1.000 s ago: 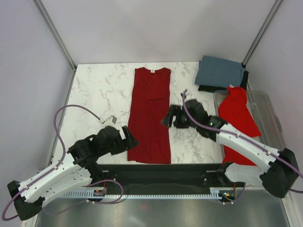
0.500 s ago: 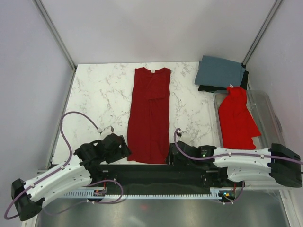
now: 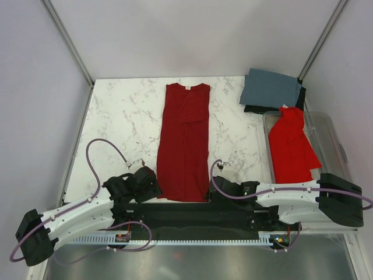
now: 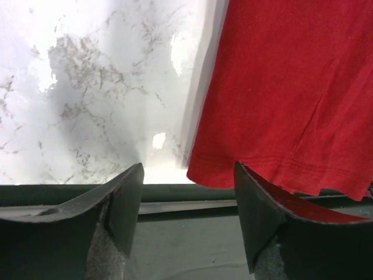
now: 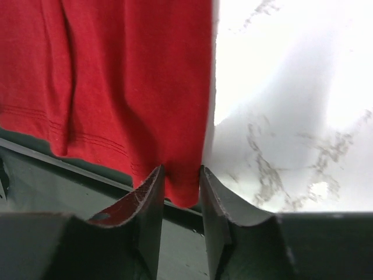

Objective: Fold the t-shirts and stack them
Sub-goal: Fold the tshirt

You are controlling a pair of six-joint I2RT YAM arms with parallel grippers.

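Partly hidden, the black shirt (image 3: 253, 108) at the upper right of the overhead frame shows only as a dark sliver under the slate grey-blue folded shirt (image 3: 271, 87). Just below them, a bright red shirt (image 3: 294, 149) lies draped over a clear plastic bin (image 3: 335, 134), covering much of its left side.

The dark crimson cloth t-shirt (image 3: 185, 140) lies as a long, narrow strip down the centre of the white marble-patterned table (image 3: 122, 116). Its collar is at the top and its hem at the lower edge, where it meets the dark rail (image 3: 175, 213). Both wrist views cut off all but the hem end.

Overhead, the fingertips of both arms are hard to pick out against the dark housings. The left claw (image 3: 152, 185) sits at the hem's lower-left corner. Its wrist view shows the fingers (image 4: 125, 204) standing wide apart, with the hem corner in the gap and nothing pinched.

The right claw (image 3: 214, 189) sits at the lower-right corner. Its fingers (image 5: 150, 198) are drawn narrow, and the hem corner fills the slot between them. Whether the pads press the cloth cannot be told.
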